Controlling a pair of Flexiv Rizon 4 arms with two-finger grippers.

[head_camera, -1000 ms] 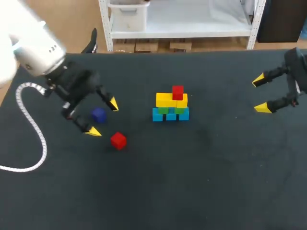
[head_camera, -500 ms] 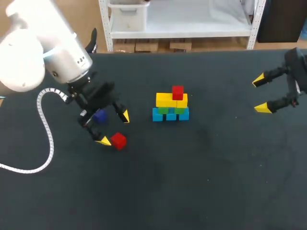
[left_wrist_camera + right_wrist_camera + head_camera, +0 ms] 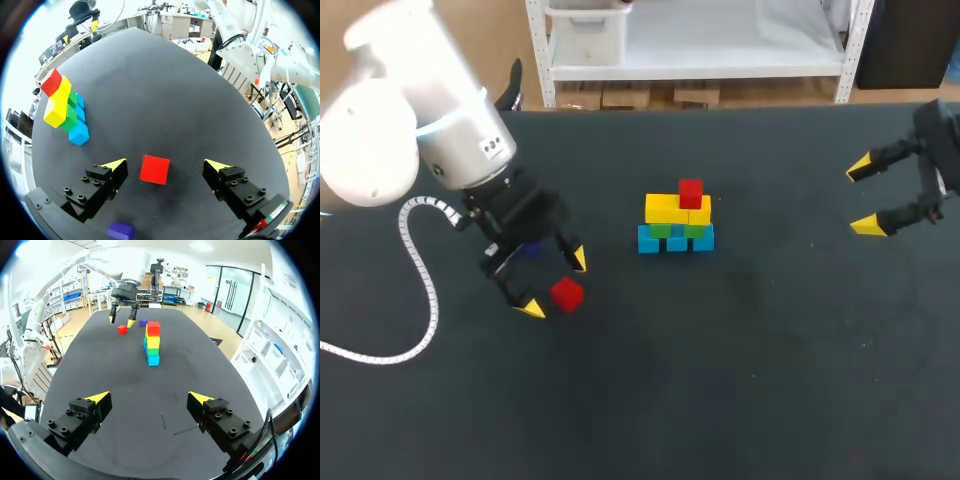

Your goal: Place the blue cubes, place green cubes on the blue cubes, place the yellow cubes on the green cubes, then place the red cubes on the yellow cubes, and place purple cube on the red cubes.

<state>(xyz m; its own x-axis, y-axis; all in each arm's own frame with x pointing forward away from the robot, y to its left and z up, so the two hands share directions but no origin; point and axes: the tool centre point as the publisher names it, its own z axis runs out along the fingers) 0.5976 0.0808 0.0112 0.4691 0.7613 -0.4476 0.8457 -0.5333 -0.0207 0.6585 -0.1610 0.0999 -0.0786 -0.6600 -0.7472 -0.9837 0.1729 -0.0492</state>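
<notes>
Left claw (image 3: pixel 165 164) wide open, straddling small red cube (image 3: pixel 154 169) on black surface (image 3: pixel 165 90); shd centre up, drop straight, grip flat faces.

Pincer (image 3: pixel 166 163) spread wide, red cube (image 3: pixel 154 169) inside untouched, cube stack (image 3: pixel 65 107) ahead

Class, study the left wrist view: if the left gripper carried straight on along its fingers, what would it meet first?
Most likely the loose red cube, lying on the table between the left gripper's open fingers, though depth is hard to judge.
</notes>
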